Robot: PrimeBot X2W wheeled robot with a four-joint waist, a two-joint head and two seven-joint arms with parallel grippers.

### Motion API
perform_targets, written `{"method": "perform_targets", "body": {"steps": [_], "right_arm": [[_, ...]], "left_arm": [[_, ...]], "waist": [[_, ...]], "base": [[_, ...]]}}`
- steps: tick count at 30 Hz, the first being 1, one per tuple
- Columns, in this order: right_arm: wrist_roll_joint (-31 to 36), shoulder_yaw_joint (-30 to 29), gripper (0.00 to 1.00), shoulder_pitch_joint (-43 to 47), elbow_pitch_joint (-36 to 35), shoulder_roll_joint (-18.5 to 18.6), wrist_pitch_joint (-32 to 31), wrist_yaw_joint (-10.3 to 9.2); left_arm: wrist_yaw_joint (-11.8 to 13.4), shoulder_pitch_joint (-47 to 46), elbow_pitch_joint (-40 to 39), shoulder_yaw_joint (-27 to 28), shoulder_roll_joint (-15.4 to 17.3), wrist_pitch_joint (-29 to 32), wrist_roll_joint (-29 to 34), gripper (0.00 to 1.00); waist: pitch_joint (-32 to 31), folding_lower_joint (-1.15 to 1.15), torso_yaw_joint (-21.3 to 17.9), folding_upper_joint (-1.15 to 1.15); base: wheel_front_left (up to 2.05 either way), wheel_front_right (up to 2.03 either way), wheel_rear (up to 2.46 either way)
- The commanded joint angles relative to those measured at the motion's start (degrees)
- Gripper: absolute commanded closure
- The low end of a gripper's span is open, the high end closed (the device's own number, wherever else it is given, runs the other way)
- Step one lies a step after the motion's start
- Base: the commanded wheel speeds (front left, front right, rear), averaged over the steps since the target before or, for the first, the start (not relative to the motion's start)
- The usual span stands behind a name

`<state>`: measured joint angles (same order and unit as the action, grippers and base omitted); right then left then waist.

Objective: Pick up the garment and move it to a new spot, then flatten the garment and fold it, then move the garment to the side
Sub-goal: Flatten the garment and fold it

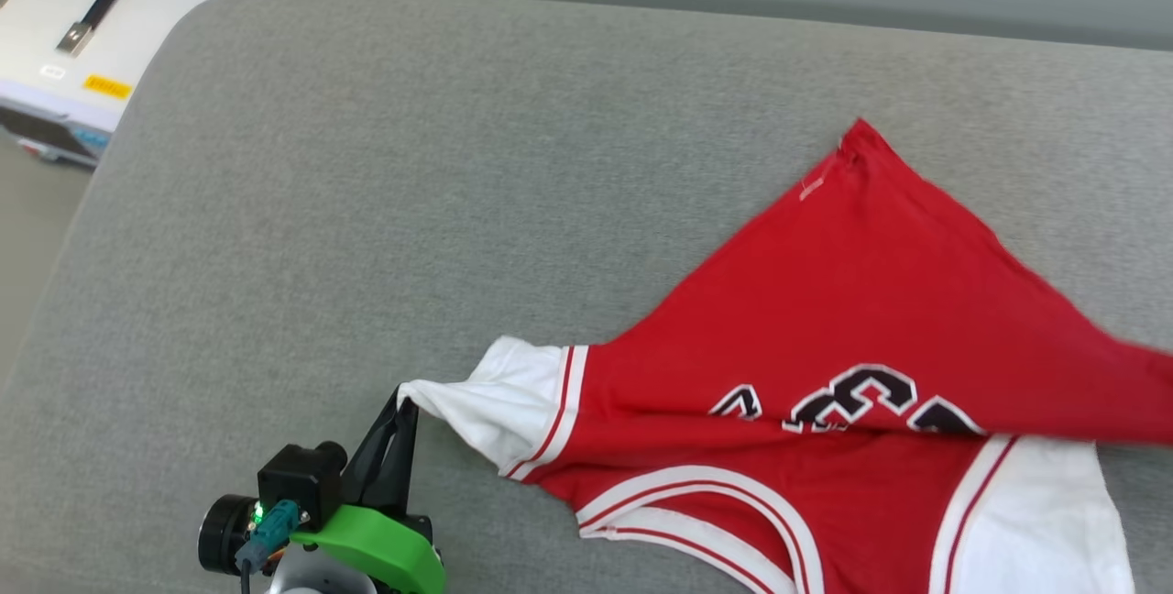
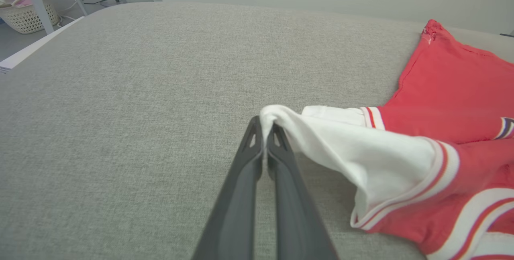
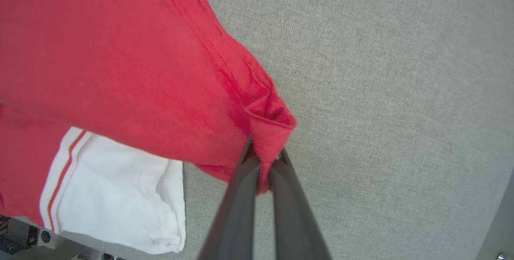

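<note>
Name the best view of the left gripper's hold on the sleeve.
Left wrist view: the left gripper pinches the sleeve tip up close. Head view shows it small; right wrist view shows another sleeve.

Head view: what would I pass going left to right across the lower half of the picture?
Left gripper, shut on the garment → white sleeve → black-and-white lettering → second white sleeve.
</note>
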<state>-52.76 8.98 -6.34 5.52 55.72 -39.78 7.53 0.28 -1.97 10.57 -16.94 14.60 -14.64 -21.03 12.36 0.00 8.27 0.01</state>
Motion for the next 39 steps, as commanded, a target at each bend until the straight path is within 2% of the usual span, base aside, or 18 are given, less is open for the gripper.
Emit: {"method": "perform_targets", "body": {"steps": [1, 4, 9, 15, 16, 17, 24, 27, 30, 35, 37, 39], "right_arm": [[-0.3, -1.6, 1.0, 3.4, -0.8, -1.2, 1.0, -0.04], [-0.1, -6.0, 1.0, 12.2, -3.0, -4.9, 2.0, -0.04], [2.2, -9.5, 1.0, 24.1, -6.0, -12.0, 1.0, -0.04], [4.3, -11.6, 1.0, 28.7, -6.4, -18.0, 0.3, -0.04], [4.8, -12.1, 0.68, 28.5, -6.6, -18.4, 0.8, -0.04], [5.2, -12.7, 0.0, 28.1, -6.9, -18.8, 1.1, -0.04], [7.1, -18.3, 0.0, 23.3, -12.9, -17.2, 3.1, -0.04], [7.5, -20.0, 0.0, 19.5, -16.7, -15.0, 2.9, -0.04], [7.9, -19.2, 0.0, 14.8, -19.4, -12.7, 1.3, -0.04], [10.6, -12.0, 0.0, 5.0, -20.2, -7.8, -3.7, -0.04], [12.2, -1.4, 0.0, -9.1, -14.2, -7.4, -10.4, -0.04], [12.6, 2.0, 0.0, -13.5, -11.1, -7.8, -11.8, -0.04]], "left_arm": [[0.2, 0.9, 0.0, 0.2, 0.5, -0.2, -0.7, 1.0], [0.3, 1.1, 0.1, 0.3, 0.8, -0.2, -0.9, 1.0], [0.2, 0.9, 0.4, 0.2, 1.0, -0.2, -1.2, 1.0], [0.1, 0.5, 1.1, -0.1, 1.0, -0.2, -1.5, 1.0], [0.1, 0.5, 1.1, -0.1, 1.0, -0.2, -1.5, 1.0], [0.1, 0.5, 1.2, -0.1, 1.1, -0.2, -1.6, 1.0], [-0.1, -0.1, 1.5, -0.7, 1.1, -0.2, -1.5, 1.0], [-0.1, -0.7, 1.5, -1.1, 0.9, -0.2, -1.5, 1.0], [-0.2, -1.5, 1.5, -1.4, 0.6, -0.2, -1.3, 1.0], [-0.7, -3.3, 1.5, -2.3, 0.0, -0.3, -0.7, 1.0], [-1.4, -5.9, 1.6, -3.4, -1.0, -0.3, 0.1, 1.0], [-1.6, -6.9, 1.6, -3.8, -1.4, -0.3, 0.3, 1.0]], "waist": [[-2.2, 0.0, -2.7, -0.01], [-2.5, 0.0, -3.4, -0.01], [-2.5, 0.0, -4.1, -0.01], [-2.5, 0.0, -4.5, -0.01], [-2.6, 0.0, -4.6, -0.01], [-2.6, 0.0, -4.7, -0.01], [-2.5, 0.0, -4.2, -0.01], [-2.1, 0.0, -3.6, -0.01], [-1.4, 0.0, -2.9, -0.01], [0.2, 0.0, -1.2, -0.01], [2.9, 0.0, 1.4, -0.01], [4.0, 0.0, 2.5, -0.01]], "base": [[0.0, 0.0, 0.0], [0.0, 0.0, 0.0], [0.0, 0.0, 0.0], [0.0, 0.0, 0.0], [0.0, 0.0, 0.0], [0.0, 0.0, 0.0], [0.0, 0.0, 0.0], [0.0, 0.0, 0.0], [0.0, 0.0, 0.0], [0.0, 0.0, 0.0], [0.0, 0.0, 0.0], [0.0, 0.0, 0.0]]}}
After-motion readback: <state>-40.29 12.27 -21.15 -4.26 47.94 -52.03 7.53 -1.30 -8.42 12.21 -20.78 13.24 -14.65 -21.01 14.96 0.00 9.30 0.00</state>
